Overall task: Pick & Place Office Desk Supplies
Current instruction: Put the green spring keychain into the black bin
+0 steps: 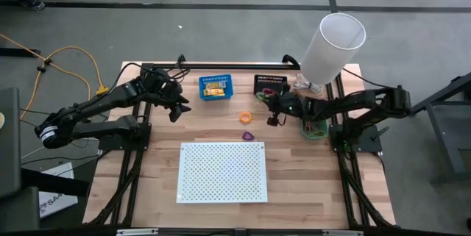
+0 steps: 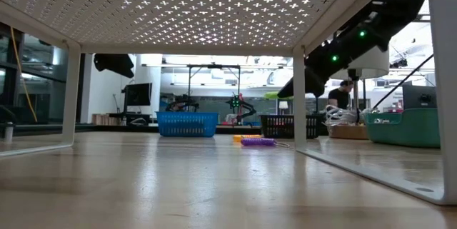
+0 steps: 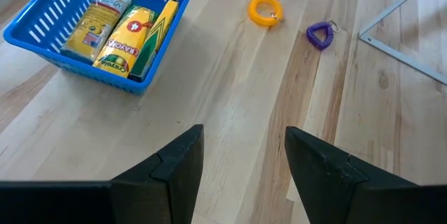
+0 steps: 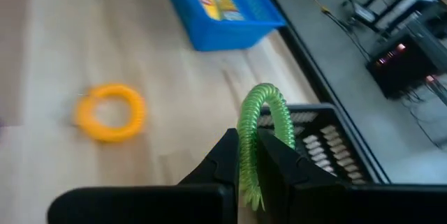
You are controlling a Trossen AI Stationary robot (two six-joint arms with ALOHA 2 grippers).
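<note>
Wooden table point(image 1: 294, 192), 2 robot arms, office supplies in sorting.

Right gripper point(image 4: 253, 155): clenched on a green coil loop point(image 4: 260, 135), which stands pinched between the 2 fingers and rises above their tips. In the high view this gripper point(image 1: 274, 109) sits near the black bin point(image 1: 269, 84), toward the table's far edge, with the orange loop just to its left.

Left gripper point(image 3: 244, 154): fingers partly open, holding nothing, above bare wood. In the high view it point(image 1: 175, 102) hangs left of the blue bin point(image 1: 215, 87).

Blue bin: holds yellow-orange crayon packets point(image 3: 133, 30), lying flat side by side.

Orange coil loop point(image 1: 246, 117): flat on the table between the blue bin and the black bin, also seen in the left wrist view point(image 3: 264, 9) and the right wrist view point(image 4: 110, 112).

Purple coil loop point(image 1: 248, 135): flat on the table just beyond the far edge of the white perforated board point(image 1: 222, 171), near the orange loop but apart from it.

Green bin point(image 1: 315, 128): at the table's right side under the right arm; contents too small to tell.

Black bin: something reddish shows inside.
</note>
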